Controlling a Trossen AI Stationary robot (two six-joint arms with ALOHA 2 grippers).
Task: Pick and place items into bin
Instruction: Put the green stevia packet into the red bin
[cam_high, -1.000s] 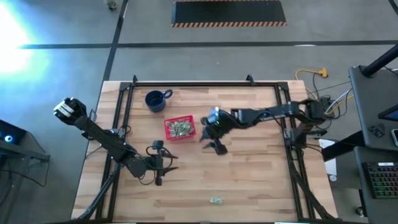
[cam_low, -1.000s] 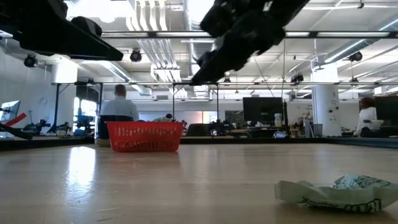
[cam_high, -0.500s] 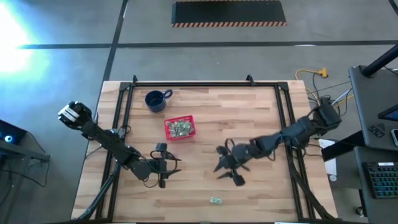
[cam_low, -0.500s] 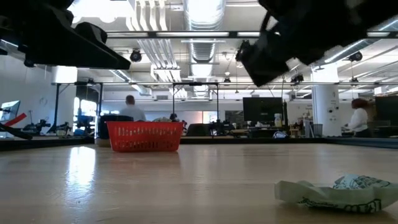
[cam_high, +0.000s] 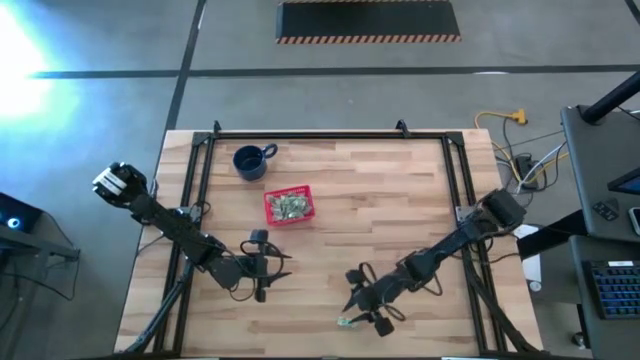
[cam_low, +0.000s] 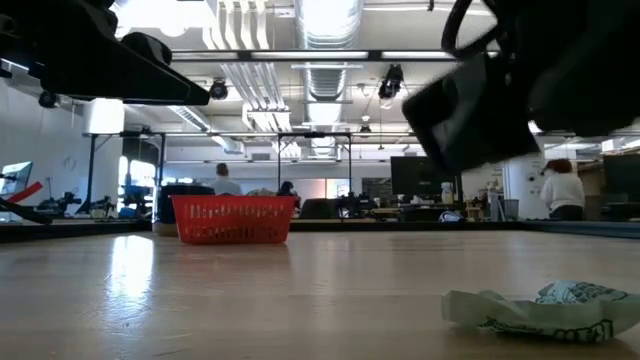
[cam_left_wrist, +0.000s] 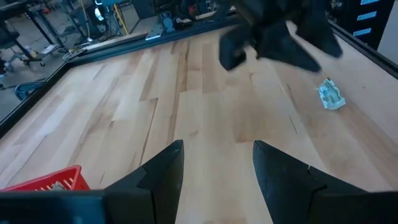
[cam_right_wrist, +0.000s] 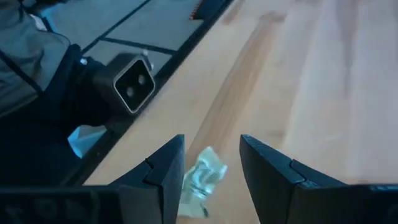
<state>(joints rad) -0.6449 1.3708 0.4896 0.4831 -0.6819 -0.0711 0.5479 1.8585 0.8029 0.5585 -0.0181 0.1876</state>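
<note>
One pale green-and-white wrapped item (cam_high: 346, 322) lies alone on the wooden table near its near edge; in the low view the item (cam_low: 540, 310) rests flat on the boards. My right gripper (cam_high: 362, 311) hovers open just over it, and in the right wrist view the item (cam_right_wrist: 202, 178) shows between the two fingers of my right gripper (cam_right_wrist: 211, 168). The red basket (cam_high: 289, 206), the bin, holds several such items left of the table's middle. My left gripper (cam_left_wrist: 217, 168) waits open at the near left, its place in the high view (cam_high: 275, 272), with nothing between its fingers.
A dark blue mug (cam_high: 250, 161) stands behind the basket at the far left. A small camera block (cam_right_wrist: 134, 84) sits just off the table's near edge, close to the loose item. Bare boards lie between the basket (cam_low: 233, 218) and the item.
My right gripper has swung from beside the red basket toward the table's near edge and come down, ending over the loose item. The item has stayed where it lay.
</note>
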